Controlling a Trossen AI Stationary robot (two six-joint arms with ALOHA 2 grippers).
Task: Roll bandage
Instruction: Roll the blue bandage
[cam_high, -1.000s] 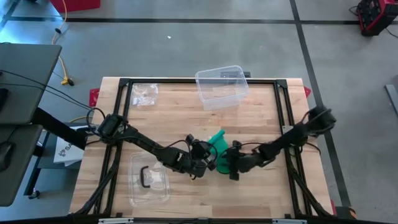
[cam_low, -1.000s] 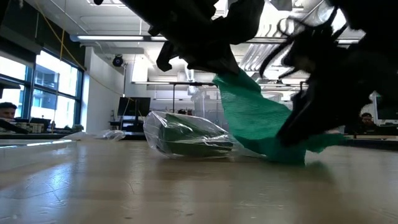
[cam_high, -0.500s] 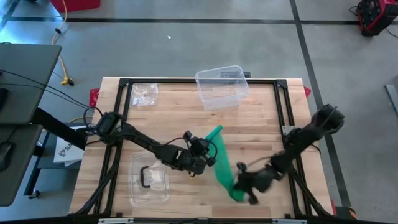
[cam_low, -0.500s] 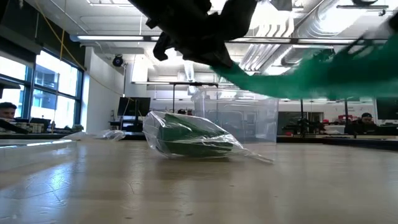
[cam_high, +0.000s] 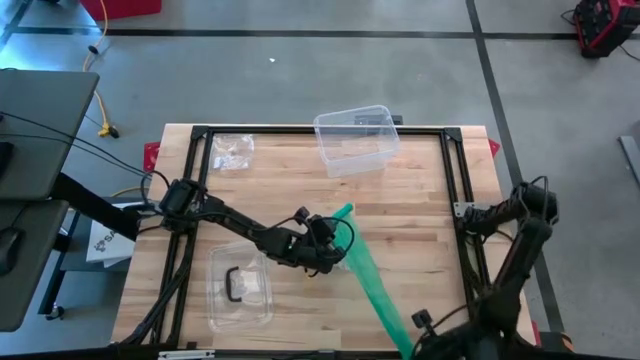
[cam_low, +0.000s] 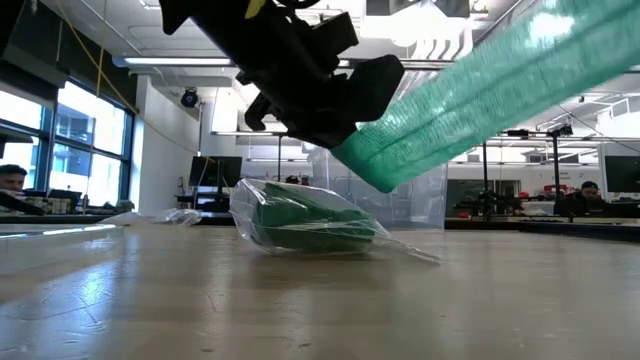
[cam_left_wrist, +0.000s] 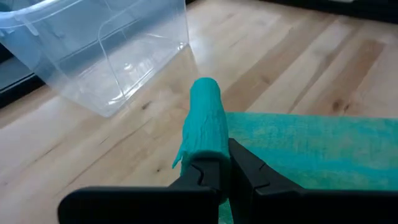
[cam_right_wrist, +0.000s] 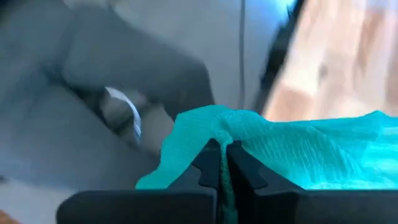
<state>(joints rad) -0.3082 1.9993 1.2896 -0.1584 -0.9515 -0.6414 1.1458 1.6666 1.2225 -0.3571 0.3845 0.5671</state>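
Near the middle of the worktop, the left gripper is clamped on one end of the green bandage while the right gripper, closed on the other end at the front edge, stretches it taut, likely for rolling.

Right gripper partly cut off at the high view's lower edge; bagged green item unidentifiable.

We see high view evenly lit, soft daylight, weak shadows on table. Low view backlit: ceiling lights and windows glare, left arm near-silhouette, foreground wood soft. Right wrist view heavily motion-blurred, bluish. Left wrist view sharp, mild glare on plastic bin.
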